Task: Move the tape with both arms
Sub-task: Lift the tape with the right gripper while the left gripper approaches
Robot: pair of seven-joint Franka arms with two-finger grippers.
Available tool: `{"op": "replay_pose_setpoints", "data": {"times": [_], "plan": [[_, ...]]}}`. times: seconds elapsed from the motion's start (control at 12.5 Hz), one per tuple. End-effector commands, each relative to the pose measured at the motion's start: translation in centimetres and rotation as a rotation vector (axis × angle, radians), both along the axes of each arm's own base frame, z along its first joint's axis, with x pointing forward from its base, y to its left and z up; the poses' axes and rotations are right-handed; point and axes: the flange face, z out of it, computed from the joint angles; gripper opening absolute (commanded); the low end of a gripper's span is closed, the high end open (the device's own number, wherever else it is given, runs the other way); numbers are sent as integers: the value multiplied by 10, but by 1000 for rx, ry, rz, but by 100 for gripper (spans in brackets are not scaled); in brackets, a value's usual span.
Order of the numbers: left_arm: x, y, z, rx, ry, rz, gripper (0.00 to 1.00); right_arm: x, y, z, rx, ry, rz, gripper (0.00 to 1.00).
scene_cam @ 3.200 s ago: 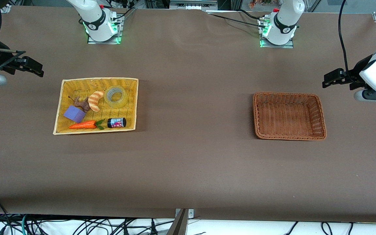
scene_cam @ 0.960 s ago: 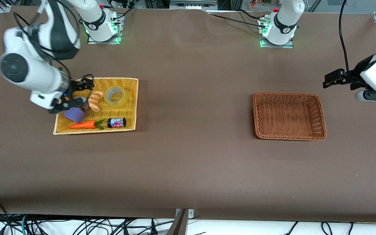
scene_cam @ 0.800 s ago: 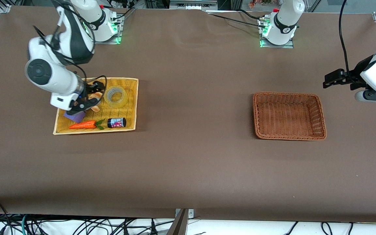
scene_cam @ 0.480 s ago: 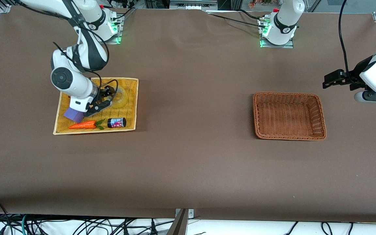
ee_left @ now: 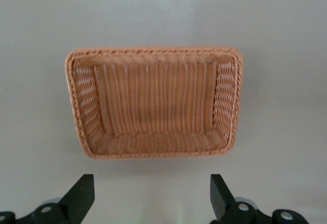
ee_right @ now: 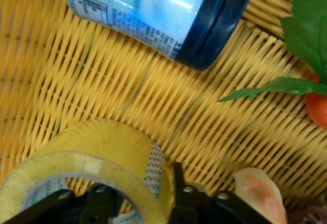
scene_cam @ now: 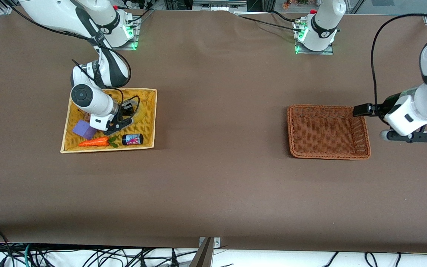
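**Right gripper down on tape in yellow tray; left gripper spread beside brown basket**

Right gripper [scene_cam: 124,113]: down inside the yellow wicker tray [scene_cam: 147,139] at the right arm's end of the table. In the right wrist view [ee_right: 135,203], one finger [ee_right: 102,201] inside the hole of the tape [ee_right: 97,168], the other [ee_right: 179,193] outside, against the roll's wall. Wall of the roll between the two, gripper still closing; not yet gripping the tape. In the front view, tape [scene_cam: 139,113] mostly hidden by the gripper, only a pale-yellow arc showing, in the tray's corner farther from the front camera and toward the table's middle.

Other tray contents:
- blue-labelled jar [scene_cam: 132,139] lying on its side, nearer the front camera than the tape; also close in the right wrist view [ee_right: 163,15]
- toy carrot [scene_cam: 94,141] with green leaves, beside the jar
- purple block [scene_cam: 83,129], partly covered by the wrist
- croissant toy [ee_right: 258,188], tip visible beside the outer finger in the right wrist view

Left gripper [scene_cam: 361,110]: over the rim of the brown wicker basket [scene_cam: 328,154] at its end toward the left arm's end of the table. In the left wrist view [ee_left: 150,196], fingers spread wide, nothing between them. Basket [ee_left: 82,106] seen whole there, nothing in it.
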Motion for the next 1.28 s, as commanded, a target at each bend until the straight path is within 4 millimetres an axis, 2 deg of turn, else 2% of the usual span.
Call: {"op": "replay_pose_setpoints", "data": {"times": [0.0,0.16,0.24,0.32,0.4,0.48,0.56,0.72,0.88,0.96,1.12,1.2], "plan": [[3,5,8,-32,-33,1,100,13,1,41,-4,-38,-18,0],[14,8,-13,-28,-36,11,100,34,19,83,-28,39,-38,0],[15,9,-16,-29,-34,16,100,45,36,109,-40,86,-48,0],[17,5,-23,-30,-24,25,100,51,55,128,-49,108,-73,0],[20,6,-35,-28,-7,50,100,51,82,142,-42,107,-102,0],[22,6,-37,-16,-13,70,100,46,114,142,-25,110,-162,0],[26,5,-43,-15,-45,73,100,41,147,138,0,121,-246,0],[33,-1,-78,-15,-19,69,100,40,222,122,58,93,-362,0],[32,-19,-93,-8,-23,73,100,38,298,91,98,73,-496,0],[30,-34,-98,-5,-17,93,100,32,335,73,133,55,-538,0],[25,-57,-109,-12,-20,102,100,21,395,41,250,7,-550,0],[22,-66,-117,-21,-25,91,100,8,415,28,277,0,-558,0]]}}
